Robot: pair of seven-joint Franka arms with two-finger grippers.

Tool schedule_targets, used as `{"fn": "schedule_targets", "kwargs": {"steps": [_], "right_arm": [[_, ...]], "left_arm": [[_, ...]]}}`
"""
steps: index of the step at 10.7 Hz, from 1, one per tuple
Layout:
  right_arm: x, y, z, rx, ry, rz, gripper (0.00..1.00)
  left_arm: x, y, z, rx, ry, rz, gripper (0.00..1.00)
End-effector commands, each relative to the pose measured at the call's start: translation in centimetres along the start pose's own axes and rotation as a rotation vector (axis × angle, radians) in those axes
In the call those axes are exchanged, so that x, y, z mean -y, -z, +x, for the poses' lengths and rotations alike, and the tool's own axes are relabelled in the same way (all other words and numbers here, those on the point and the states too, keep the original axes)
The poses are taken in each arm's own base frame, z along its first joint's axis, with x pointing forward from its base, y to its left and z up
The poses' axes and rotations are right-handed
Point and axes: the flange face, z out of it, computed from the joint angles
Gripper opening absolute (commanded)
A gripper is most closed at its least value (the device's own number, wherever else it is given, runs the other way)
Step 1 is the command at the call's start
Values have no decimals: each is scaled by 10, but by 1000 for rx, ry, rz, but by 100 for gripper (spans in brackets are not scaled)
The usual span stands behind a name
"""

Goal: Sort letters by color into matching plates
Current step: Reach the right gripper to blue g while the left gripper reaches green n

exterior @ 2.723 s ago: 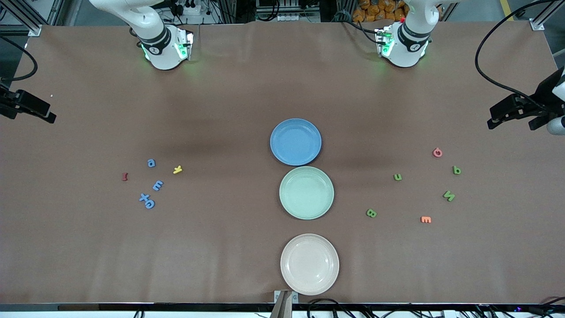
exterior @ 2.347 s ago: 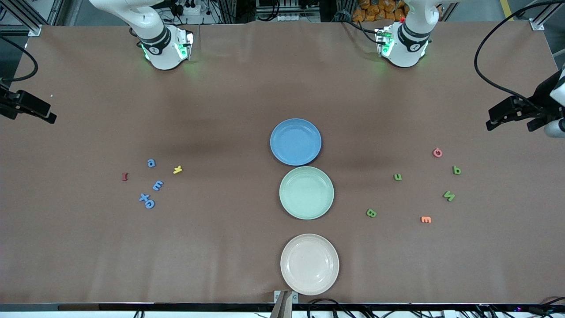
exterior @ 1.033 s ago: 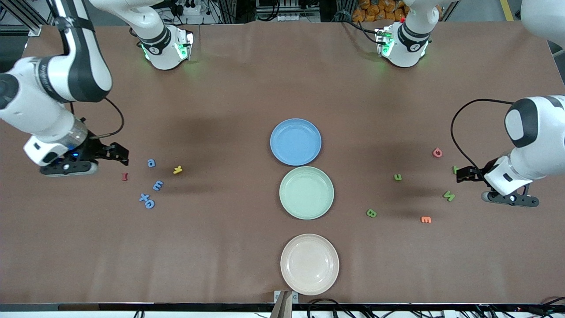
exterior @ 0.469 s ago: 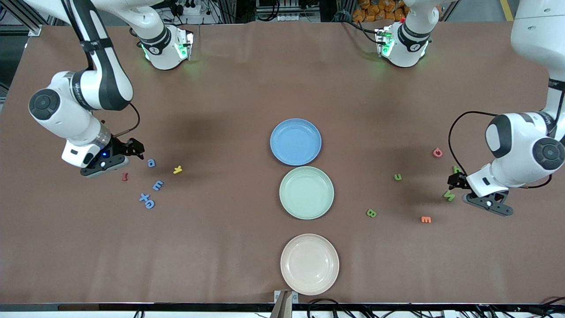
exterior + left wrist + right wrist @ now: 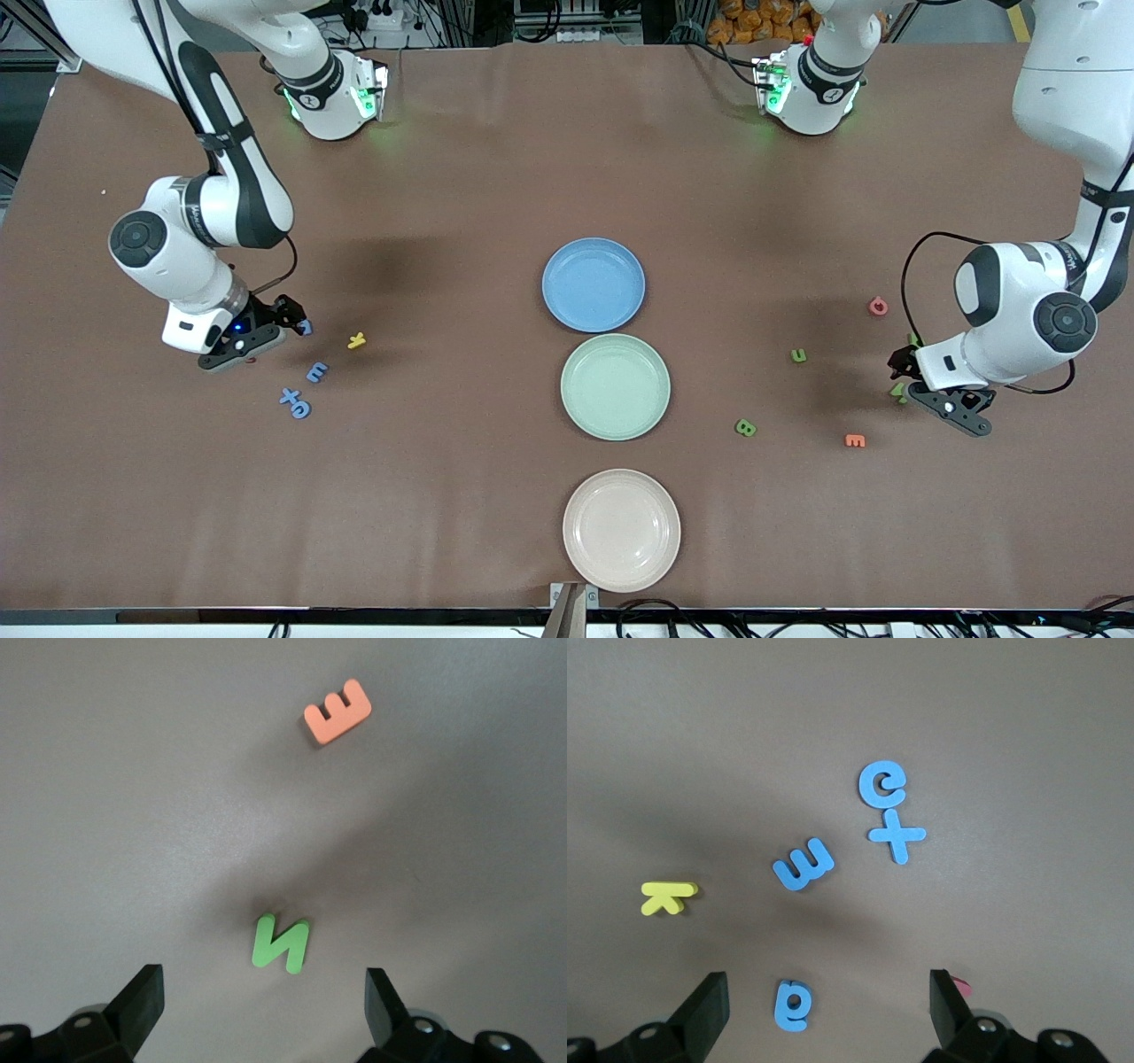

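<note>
Both arms reach out from their bases and bend down low over the surface, the left claw (image 5: 901,372) and right claw (image 5: 292,316) each with jaws spread wide.

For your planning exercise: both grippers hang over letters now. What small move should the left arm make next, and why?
Probably lower straight down: the left gripper is open with the green N lying flat on the table between its fingers, not yet grasped, and the orange E lies apart.
</note>
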Motion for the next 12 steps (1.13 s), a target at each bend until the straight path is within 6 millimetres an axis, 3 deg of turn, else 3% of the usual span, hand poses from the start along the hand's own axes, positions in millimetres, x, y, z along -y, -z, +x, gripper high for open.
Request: {"fn": "schedule_targets", "kwargs": {"steps": [1, 5, 9, 12], "right_arm": [[-5, -17, -17, -8, 12, -6, 100], [17, -43, -33, -1, 24, 33, 100], [34, -60, -60, 24, 28, 47, 100], [37, -67, -67, 24, 26, 46, 100]], "left_arm": [[0, -11, -1, 3, -47, 2, 96], [0, -20, -3, 2, -59, -18, 81], [1, -32, -4, -10, -78, -19, 81], [12, -43, -14, -29, -97, -33, 78]]}}
